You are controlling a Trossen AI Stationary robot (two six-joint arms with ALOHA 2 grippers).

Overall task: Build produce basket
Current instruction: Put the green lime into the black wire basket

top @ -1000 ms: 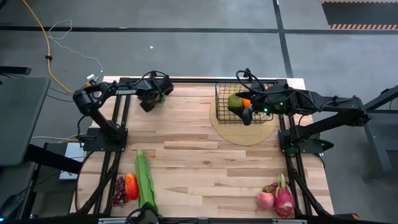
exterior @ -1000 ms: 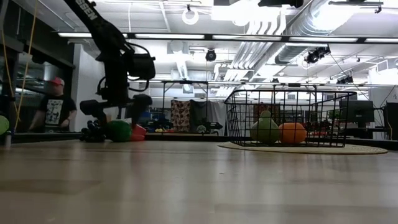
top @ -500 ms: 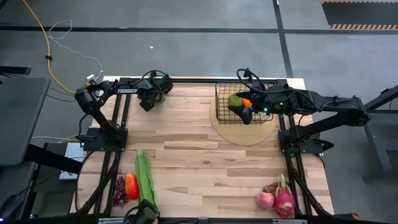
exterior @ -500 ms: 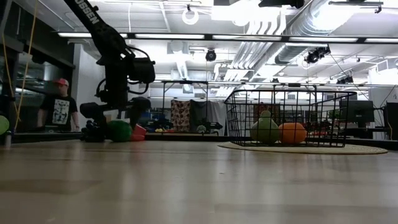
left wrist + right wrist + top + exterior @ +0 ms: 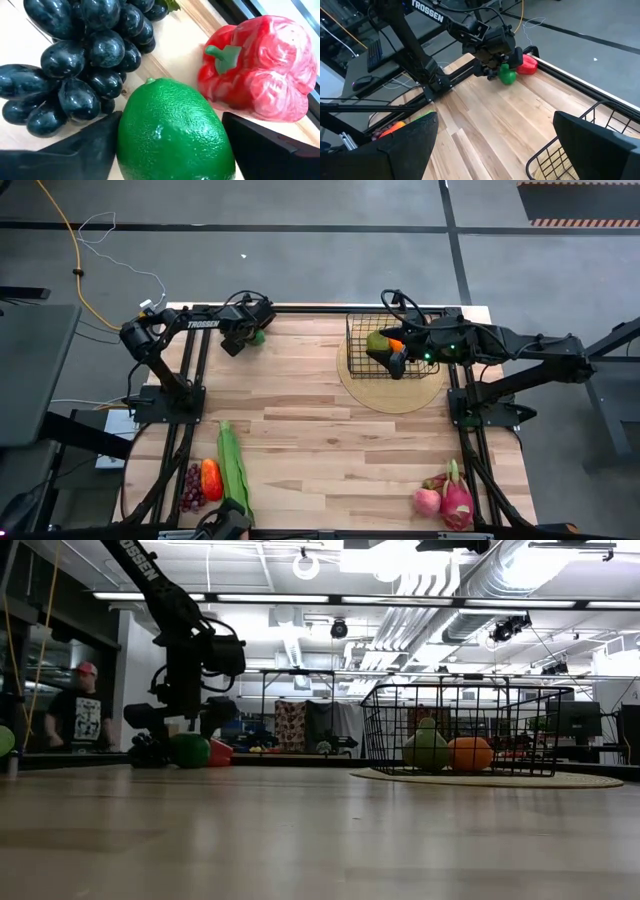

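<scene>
Two fingers of the left gripper flank a green lime, grip unconfirmed, grapes and red pepper just beyond; right gripper open over basket.

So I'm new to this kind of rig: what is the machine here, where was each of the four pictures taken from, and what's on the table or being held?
It is a robot with two dark arms at a wooden table, each ending in a two-finger pincer. One picture looks straight down, one looks level across the tabletop, and two come from cameras on the wrists.

The left pincer is at the far left corner, its fingers either side of a green lime that sits on the table, next to dark grapes and a red pepper. I cannot tell that the lime is gripped yet.

The right pincer hangs open over the wire basket, which stands on a round mat and holds a pear and an orange pepper.

More produce lies at both near corners. A person stands behind.
</scene>
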